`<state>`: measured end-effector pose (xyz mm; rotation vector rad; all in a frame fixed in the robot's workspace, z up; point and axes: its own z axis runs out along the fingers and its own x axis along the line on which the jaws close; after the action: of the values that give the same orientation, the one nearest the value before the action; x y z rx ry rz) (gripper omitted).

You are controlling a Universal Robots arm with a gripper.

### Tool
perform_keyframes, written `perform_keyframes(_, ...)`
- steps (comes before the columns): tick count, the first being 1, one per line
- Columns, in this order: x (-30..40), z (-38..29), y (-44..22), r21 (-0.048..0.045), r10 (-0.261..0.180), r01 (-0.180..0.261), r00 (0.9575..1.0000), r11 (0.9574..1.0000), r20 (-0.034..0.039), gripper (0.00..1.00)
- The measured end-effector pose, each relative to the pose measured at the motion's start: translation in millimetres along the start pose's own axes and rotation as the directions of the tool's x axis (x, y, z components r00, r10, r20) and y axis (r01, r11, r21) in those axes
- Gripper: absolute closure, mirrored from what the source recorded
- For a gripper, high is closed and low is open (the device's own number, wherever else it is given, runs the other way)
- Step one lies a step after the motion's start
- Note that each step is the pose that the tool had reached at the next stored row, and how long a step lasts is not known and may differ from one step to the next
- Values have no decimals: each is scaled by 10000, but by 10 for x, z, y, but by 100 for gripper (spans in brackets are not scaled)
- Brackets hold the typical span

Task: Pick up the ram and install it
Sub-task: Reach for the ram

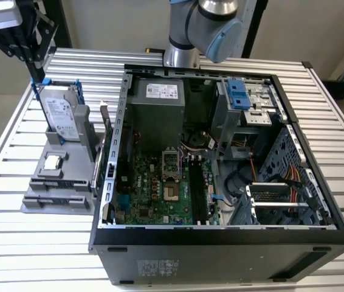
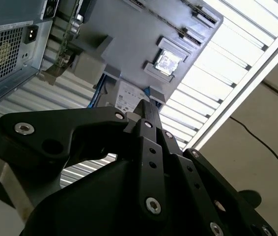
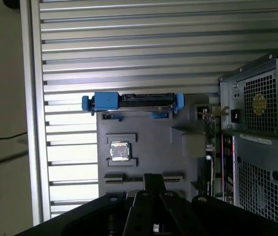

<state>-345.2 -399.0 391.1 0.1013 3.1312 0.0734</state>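
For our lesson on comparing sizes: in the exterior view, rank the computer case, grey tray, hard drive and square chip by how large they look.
Largest to smallest:
1. computer case
2. grey tray
3. hard drive
4. square chip

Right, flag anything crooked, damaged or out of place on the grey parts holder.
Nothing stands out. The silver hard drive in its blue bracket stands upright in its slot on the grey parts holder, and the small square silver chip lies flat in its recess. No part there looks tilted, spilled or broken.
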Motion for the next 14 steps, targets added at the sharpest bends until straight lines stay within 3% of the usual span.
perform_keyframes(14, -6, -2, -80, 0, 0, 0, 10000, 10000, -17, 100)
